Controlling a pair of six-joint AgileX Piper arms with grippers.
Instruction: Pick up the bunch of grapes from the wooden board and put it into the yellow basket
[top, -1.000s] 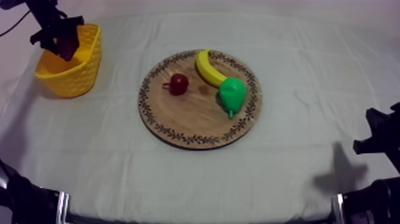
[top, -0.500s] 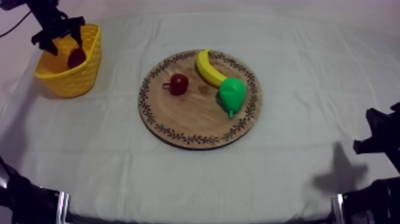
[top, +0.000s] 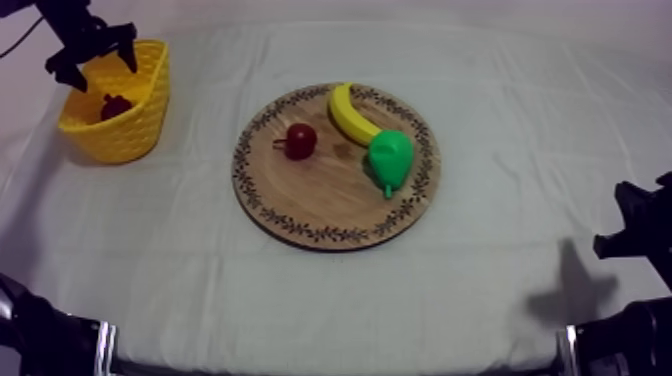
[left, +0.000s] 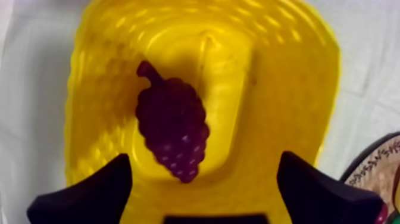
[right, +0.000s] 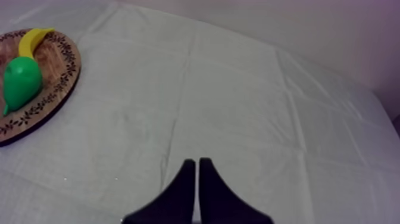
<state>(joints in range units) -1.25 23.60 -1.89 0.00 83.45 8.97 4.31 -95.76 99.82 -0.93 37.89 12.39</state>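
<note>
Bunch of grapes (left: 172, 128): lies inside the yellow basket (left: 297, 83), flat on its floor, with the stem end pointing away from the left jaws. Nothing grips it.
Yellow basket: stands upright at the far left of the worktop (top: 300, 300), well apart from the wooden board (top: 320, 205).
Left jaws: apart, with nothing between them. The two black fingers (left: 89, 193) hang above the basket's opening, one to each side of the grapes and clear of them. In the top view they sit over the middle of the basket's opening.
Right jaws: together in a narrow wedge, holding nothing. The fingers (right: 183, 193) are at the right side, well above bare worktop, well apart from the board.
Wooden board: round with a patterned rim, in the middle of the worktop, carrying three toy fruits.
Banana (top: 350, 115): yellow, on the far part of the board, its near end just beside the pear (top: 390, 158).
Pear: green, on the right part of the board, its narrow end towards the near rim.
Small red fruit (top: 300, 140): on the board to the left of the banana, apart from it.
</note>
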